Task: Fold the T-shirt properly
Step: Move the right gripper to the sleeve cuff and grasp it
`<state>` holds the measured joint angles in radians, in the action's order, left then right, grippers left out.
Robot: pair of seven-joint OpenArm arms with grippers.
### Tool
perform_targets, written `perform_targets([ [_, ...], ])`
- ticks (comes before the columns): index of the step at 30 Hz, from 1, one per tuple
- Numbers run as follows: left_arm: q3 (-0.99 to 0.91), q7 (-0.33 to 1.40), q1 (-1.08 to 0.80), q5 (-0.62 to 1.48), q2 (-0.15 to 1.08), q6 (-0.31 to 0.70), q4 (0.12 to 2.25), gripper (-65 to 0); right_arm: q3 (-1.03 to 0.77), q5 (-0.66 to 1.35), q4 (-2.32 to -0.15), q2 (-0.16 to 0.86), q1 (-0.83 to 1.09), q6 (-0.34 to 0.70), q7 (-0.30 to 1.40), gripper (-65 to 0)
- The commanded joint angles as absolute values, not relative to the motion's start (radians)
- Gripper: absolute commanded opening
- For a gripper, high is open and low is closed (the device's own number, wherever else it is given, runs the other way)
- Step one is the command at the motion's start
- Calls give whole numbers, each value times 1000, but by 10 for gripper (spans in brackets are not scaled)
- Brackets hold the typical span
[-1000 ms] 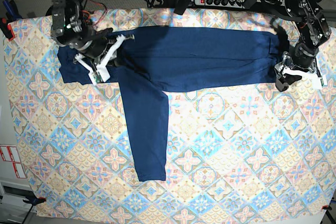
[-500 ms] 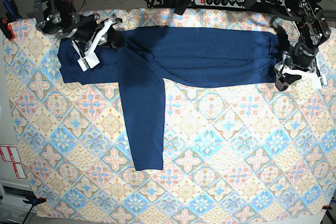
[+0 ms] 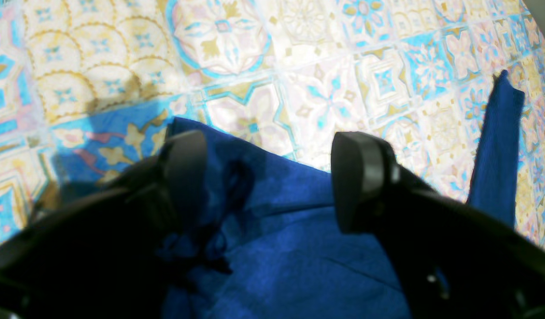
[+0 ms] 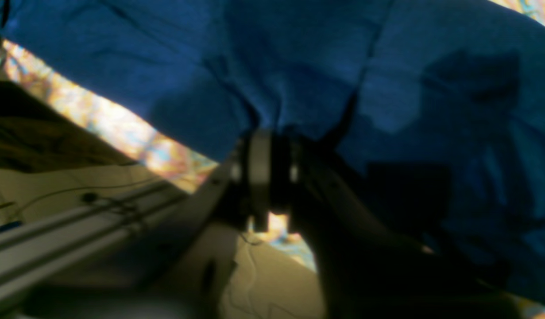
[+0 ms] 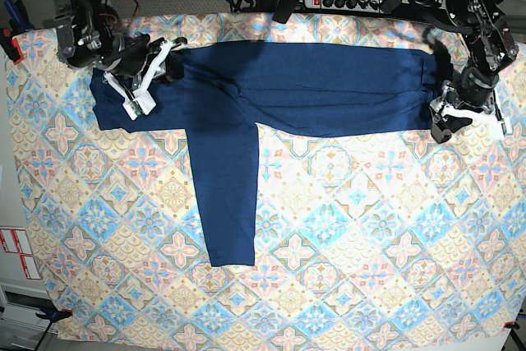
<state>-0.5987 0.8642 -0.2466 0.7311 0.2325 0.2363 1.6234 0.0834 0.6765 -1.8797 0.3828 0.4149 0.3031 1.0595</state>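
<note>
Navy knit T-shirt (image 5: 304, 88) spread across the far half of the patterned tablecloth (image 5: 345, 228) on the counter, one sleeve (image 5: 226, 195) hanging toward the near edge. Risk from here: fold edge dragged askew or bunched if the right gripper (image 5: 152, 71) pulls away with fabric snagged. Right gripper tilted high over the shirt's end, wrist view blurred, so grip impossible to tell. Left gripper (image 3: 268, 177) spread wide, angled down over the opposite end, holding nothing.
</note>
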Motion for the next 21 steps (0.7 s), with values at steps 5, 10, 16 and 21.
perform_targets([
  [5,-602,848,-243,743,245,242,1639,-239,67,693,-1903,392,389,309,1040,-432],
  [10,-602,848,-243,743,245,242,1639,-239,68,687,-1891,360,265,309,1033,-422],
  [16,-602,848,-243,740,245,242,1639,-239,77,671,-1644,251,39,309,1033,-421],
  [21,-602,849,-245,743,245,242,1639,-239,77,587,-1435,182,-134,309,1033,-421],
])
